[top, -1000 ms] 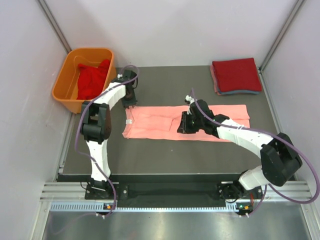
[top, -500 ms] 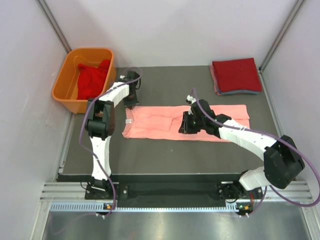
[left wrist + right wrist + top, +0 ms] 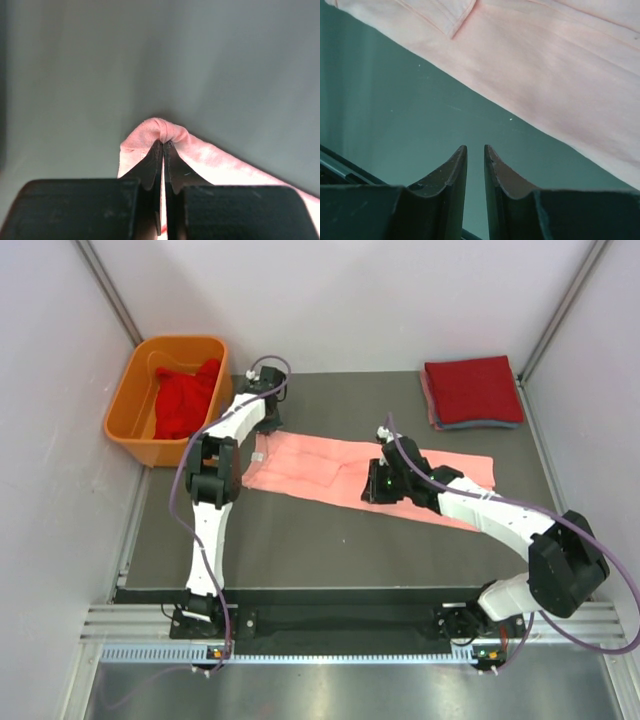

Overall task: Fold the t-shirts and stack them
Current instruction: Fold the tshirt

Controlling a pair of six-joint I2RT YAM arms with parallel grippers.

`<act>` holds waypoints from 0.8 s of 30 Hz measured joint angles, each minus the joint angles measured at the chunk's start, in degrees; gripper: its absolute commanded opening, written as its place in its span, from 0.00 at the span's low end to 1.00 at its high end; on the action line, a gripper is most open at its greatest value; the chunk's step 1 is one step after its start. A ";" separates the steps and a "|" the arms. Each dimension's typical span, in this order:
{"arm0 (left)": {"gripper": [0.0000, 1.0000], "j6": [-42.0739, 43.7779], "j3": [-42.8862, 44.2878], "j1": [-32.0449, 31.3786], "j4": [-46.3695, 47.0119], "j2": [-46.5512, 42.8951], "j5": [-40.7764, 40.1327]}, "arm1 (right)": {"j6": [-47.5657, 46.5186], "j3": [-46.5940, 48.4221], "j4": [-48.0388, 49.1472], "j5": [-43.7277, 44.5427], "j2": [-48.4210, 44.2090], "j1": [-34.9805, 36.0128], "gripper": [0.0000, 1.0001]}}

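A salmon-pink t-shirt (image 3: 310,465), folded into a long strip, lies slanted across the dark mat (image 3: 330,540). My left gripper (image 3: 262,432) is shut on the strip's far-left corner; in the left wrist view the gripper (image 3: 163,141) pinches a small hump of pink cloth (image 3: 210,157). My right gripper (image 3: 372,483) hovers at the strip's middle, near its front edge. In the right wrist view that gripper (image 3: 475,147) stands narrowly open over bare mat, with nothing between its jaws, and the pink t-shirt (image 3: 560,65) lies just beyond. Folded t-shirts (image 3: 472,390), a red one on top, are stacked at the back right.
An orange tub (image 3: 135,390) at the back left holds a crumpled red t-shirt (image 3: 185,400). White walls close in the mat on the left, back and right. The arms' bases and a metal rail (image 3: 340,625) run along the near edge.
My left gripper closed on the shirt's far-left corner and drew it toward the back, so the strip now lies slanted. The right gripper has barely moved.
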 measured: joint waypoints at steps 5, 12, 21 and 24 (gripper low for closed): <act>0.00 0.52 5.46 0.11 5.18 3.91 1.97 | 0.61 2.62 -1.33 2.64 0.00 0.00 0.21; 0.00 -1.33 9.44 0.39 20.37 9.40 8.11 | 2.01 6.08 -2.27 7.48 0.07 -0.11 0.22; 0.29 -6.34 19.34 0.46 36.50 19.26 19.04 | 1.31 11.47 -5.75 12.70 1.60 -0.66 0.22; 0.37 -6.64 16.57 0.46 39.17 17.33 21.31 | 0.72 11.47 -7.02 14.36 1.42 -0.79 0.22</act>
